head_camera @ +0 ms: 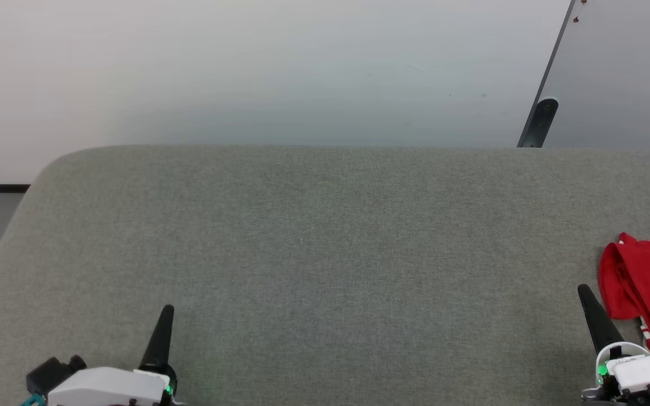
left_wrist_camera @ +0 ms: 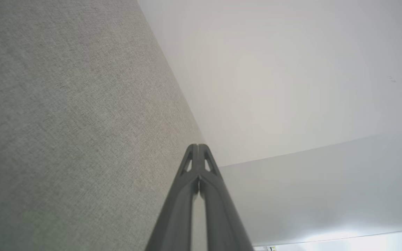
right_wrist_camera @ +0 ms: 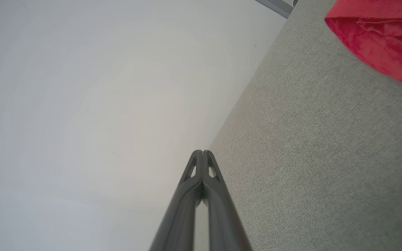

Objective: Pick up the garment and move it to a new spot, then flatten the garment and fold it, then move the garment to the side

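1. Garment (head_camera: 646, 287), head view: the red cloth lies bunched on the grey fabric surface (head_camera: 325, 254) at its far right, and the picture's right edge cuts it off. A bit of red-and-white striped trim shows at its lower edge.
2. Head view, arms: the right gripper (head_camera: 586, 293) sits at the lower right with its dark tip just left of the garment. Its jaws are clenched into a single point and hold nothing. The left gripper (head_camera: 166, 313) sits at the lower left, well apart from the garment, over bare grey fabric. Its jaws are also pressed together and empty.
3. Head view, surroundings: a pale floor (head_camera: 246, 73) lies beyond the surface's far edge. A dark slanted bar (head_camera: 540, 121) stands at the upper right.
4. Left wrist view: the left gripper (left_wrist_camera: 197, 147) rises from the bottom edge, jaws meeting at the tips with nothing between them. The grey surface (left_wrist_camera: 65, 122) takes up the left half, and pale floor the right.
5. Right wrist view: the right gripper (right_wrist_camera: 202, 152) has its jaws closed tip to tip and empty. The grey surface (right_wrist_camera: 326, 157) runs up the right side. The garment (right_wrist_camera: 379, 38) rests on it in the upper right corner, apart from the tips.
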Controlling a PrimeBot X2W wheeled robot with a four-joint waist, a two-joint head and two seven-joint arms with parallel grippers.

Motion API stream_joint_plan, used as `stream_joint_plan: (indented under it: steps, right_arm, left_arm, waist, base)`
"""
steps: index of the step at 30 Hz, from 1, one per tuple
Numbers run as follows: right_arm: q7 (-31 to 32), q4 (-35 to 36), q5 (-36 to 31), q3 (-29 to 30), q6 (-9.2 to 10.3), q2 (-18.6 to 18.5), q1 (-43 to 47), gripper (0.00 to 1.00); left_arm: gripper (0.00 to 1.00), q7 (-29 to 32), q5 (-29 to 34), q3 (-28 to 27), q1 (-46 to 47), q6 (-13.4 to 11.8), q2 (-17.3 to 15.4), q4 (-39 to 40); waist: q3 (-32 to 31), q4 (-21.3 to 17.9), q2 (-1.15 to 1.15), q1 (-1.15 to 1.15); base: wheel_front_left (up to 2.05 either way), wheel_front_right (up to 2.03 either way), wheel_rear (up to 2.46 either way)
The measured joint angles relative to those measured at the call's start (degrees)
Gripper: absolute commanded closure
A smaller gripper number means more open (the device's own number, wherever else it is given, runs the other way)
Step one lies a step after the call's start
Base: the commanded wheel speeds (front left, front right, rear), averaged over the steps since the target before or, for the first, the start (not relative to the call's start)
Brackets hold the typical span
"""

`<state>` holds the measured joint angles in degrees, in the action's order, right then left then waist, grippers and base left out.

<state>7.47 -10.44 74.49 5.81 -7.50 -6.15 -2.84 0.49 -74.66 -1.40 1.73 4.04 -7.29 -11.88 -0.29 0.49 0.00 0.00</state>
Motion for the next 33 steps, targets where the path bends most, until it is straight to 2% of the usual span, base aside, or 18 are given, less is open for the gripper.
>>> stream_joint_plan:
  steps: [33]
  right_arm:
    - [-0.7, -2.5, 12.4, 0.5, 0.0, 2.3, -2.2, 1.0]
  left_arm:
    - [1.0, 4.0, -12.5, -3.3, 3.0, 2.4, 3.0, -1.6]
  waist:
    - [0.3, -0.3, 0.0, 0.0]
  base:
    - [0.0, 0.0, 0.0]
